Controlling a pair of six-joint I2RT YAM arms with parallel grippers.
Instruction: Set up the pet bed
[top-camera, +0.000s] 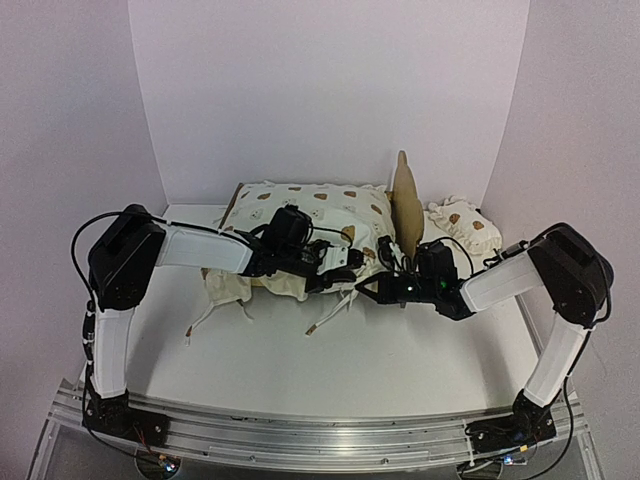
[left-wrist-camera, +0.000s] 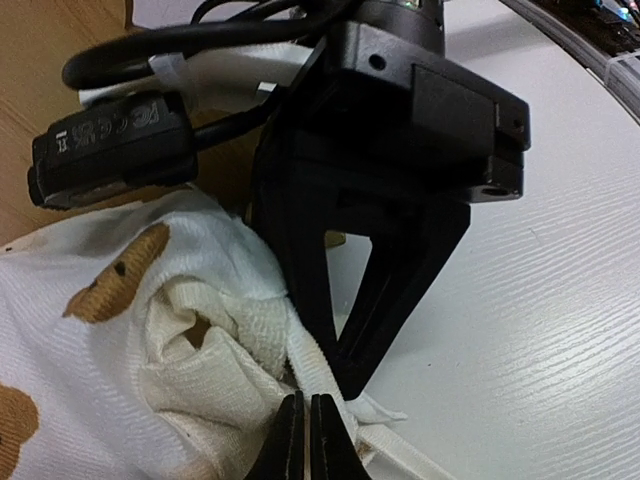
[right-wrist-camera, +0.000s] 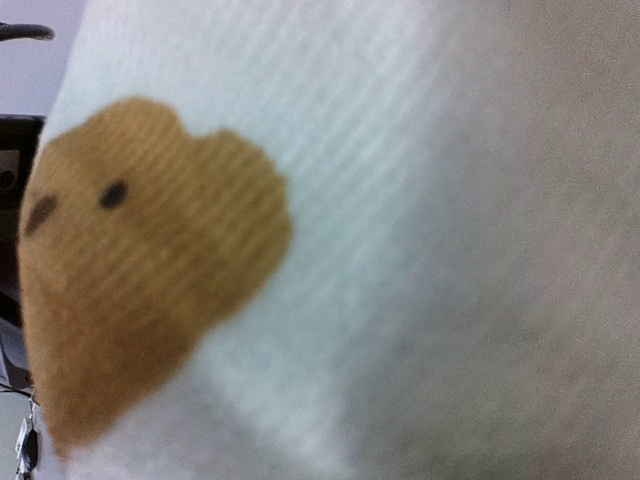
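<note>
The pet bed shows only as its tall curved headboard (top-camera: 405, 200) and a strip of light wood (left-wrist-camera: 40, 80). The large cream bear-print cushion (top-camera: 300, 210) covers the rest of it. My left gripper (top-camera: 340, 262) is at the cushion's front right corner. In the left wrist view its fingertips (left-wrist-camera: 306, 440) are pressed together on the cushion's bunched fabric (left-wrist-camera: 100, 340). My right gripper (top-camera: 368, 290) meets it from the right. Its fingers close to a point (left-wrist-camera: 350, 385) on one of the cushion's tie strings. The right wrist view is filled by cushion cloth (right-wrist-camera: 400, 200), which hides its own fingers.
The small cream bear-print pillow (top-camera: 460, 225) lies to the right of the headboard by the right wall. Tie strings (top-camera: 325, 318) trail from the cushion onto the white table (top-camera: 400, 360). White walls close in at the back and both sides.
</note>
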